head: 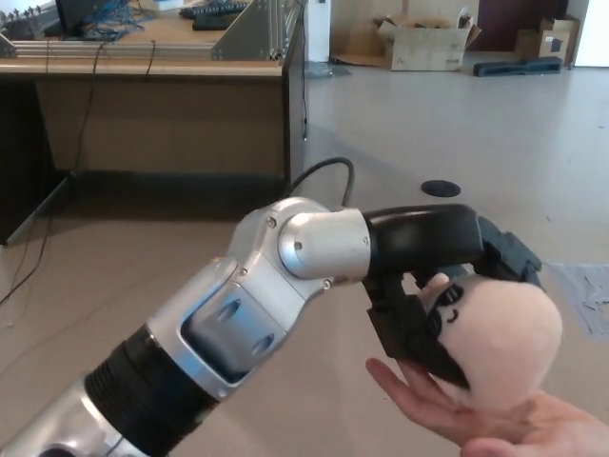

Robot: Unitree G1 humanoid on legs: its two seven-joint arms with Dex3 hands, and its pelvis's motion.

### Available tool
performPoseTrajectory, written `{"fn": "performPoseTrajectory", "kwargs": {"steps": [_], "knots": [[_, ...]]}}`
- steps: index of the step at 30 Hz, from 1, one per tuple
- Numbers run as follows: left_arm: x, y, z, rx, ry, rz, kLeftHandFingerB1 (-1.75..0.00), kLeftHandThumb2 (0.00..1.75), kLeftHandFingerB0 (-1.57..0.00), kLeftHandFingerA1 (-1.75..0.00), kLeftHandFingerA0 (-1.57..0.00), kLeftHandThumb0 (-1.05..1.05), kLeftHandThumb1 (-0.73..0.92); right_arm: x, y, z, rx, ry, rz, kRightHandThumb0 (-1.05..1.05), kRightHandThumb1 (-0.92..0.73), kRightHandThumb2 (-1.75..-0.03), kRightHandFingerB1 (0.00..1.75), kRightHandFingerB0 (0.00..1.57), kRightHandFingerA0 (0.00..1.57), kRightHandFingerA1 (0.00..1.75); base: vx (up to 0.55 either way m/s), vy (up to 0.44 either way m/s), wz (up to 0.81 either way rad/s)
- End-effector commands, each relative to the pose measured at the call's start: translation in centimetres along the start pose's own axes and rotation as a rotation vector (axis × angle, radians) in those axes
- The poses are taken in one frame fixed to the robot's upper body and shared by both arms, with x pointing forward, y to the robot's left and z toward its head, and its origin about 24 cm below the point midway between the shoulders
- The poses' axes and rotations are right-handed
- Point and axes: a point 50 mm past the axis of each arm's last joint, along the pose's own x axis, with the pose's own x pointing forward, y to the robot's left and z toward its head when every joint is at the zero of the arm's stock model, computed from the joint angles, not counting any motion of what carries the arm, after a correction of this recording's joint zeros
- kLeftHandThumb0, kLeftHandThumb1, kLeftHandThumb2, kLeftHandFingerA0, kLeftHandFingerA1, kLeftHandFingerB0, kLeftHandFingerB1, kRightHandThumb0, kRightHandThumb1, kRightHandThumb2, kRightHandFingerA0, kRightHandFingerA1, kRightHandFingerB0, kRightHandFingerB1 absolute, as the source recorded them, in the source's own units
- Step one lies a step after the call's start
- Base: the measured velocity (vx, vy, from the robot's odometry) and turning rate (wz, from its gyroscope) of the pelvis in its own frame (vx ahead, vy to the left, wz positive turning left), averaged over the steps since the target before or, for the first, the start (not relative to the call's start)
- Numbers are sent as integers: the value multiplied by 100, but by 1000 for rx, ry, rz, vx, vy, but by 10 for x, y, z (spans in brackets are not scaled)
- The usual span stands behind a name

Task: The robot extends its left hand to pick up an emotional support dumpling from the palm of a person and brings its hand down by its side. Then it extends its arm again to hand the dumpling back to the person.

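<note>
**Left hand gripping the dumpling over a person's palm**

The robot's left arm is reaching in from the lower left of the head view, its silver forearm and wrist joint crossing toward the lower right. The black left hand is wrapping around the emotional support dumpling, a pale pink plush with a small drawn face on its left side. 1 thick finger is pressing across the dumpling's near side, while other black segments are curling over its top and far side, so the hand is clasping the toy rather than standing wide.

The dumpling is sitting low at the right, resting on or just above a person's open palm, which is coming in from the bottom right edge with fingertips pointing left.

Behind, a wooden desk is standing at upper left with cables hanging down, and a cardboard box is sitting on the floor far back.

The right hand is not showing.
</note>
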Motion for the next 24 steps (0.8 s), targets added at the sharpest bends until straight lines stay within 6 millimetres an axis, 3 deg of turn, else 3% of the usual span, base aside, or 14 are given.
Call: {"fn": "performPoseTrajectory", "kwargs": {"steps": [1,2,3,24], "knots": [[-8,17,4,72,79,-87,-14,64,0,-18,0,-90,52,0,-4,6,-10,-23,10,-53,-59,-58,31,31,68,43,0,0,0],[-10,23,5,66,93,-110,-8,87,0,-10,0,-79,43,1,-4,7,2,-29,5,-51,-60,-59,32,33,69,43,0,0,0],[-12,27,6,58,98,-115,0,87,0,-4,0,-84,48,1,-4,8,2,-28,1,-51,-60,-58,32,34,70,43,0,0,0],[-30,61,19,25,104,-148,0,87,0,-2,0,-80,44,6,-4,13,-4,-30,-11,-53,-60,-59,32,33,68,42,0,0,0]]}}
